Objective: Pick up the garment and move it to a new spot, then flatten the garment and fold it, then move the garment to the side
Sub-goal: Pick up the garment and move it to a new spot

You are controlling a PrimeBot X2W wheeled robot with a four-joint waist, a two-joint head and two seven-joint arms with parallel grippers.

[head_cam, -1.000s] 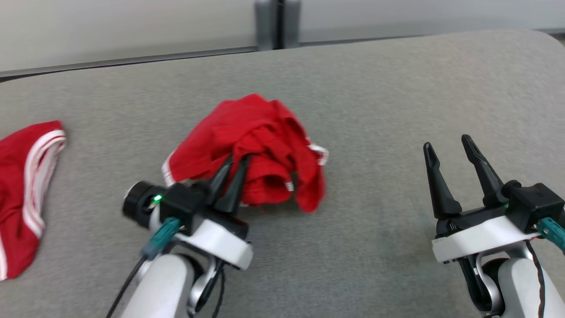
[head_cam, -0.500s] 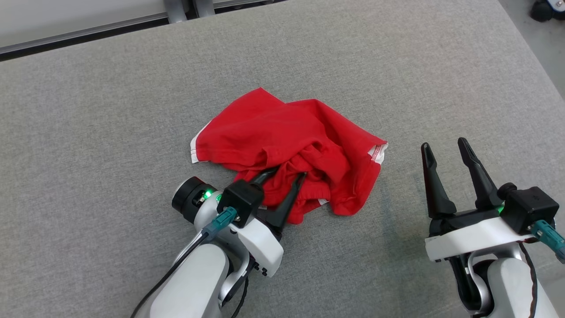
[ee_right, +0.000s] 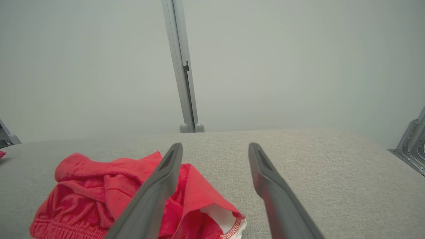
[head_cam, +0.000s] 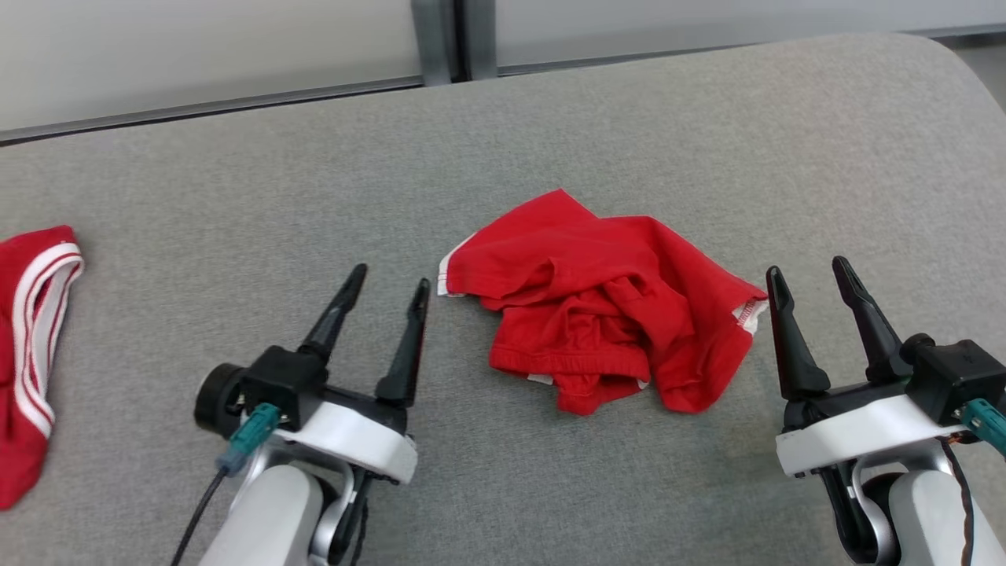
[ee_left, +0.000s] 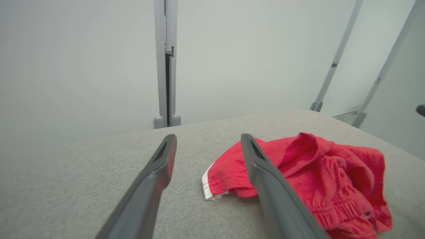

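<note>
A crumpled red garment [head_cam: 605, 303] with white trim lies in a heap on the grey padded table [head_cam: 550, 141], between my two grippers. My left gripper [head_cam: 391, 277] stands open to the garment's left, apart from it, nothing between its fingers. My right gripper [head_cam: 811, 267] stands open just right of the garment's white-stitched corner. In the left wrist view the garment [ee_left: 318, 172] lies right of my left gripper [ee_left: 207, 141]. The right wrist view shows the garment [ee_right: 99, 189] left of and behind the left finger of my right gripper [ee_right: 215, 147].
A second red garment [head_cam: 27, 346] with white stripes lies at the table's far left edge. A pale wall with a grey post [head_cam: 440, 39] runs behind the table. The table's rounded right corner [head_cam: 951, 55] is at the upper right.
My left gripper let go of the red garment and opened wide. The garment now rests loose on the table. The head camera shifted between frames. My right gripper stayed open.
</note>
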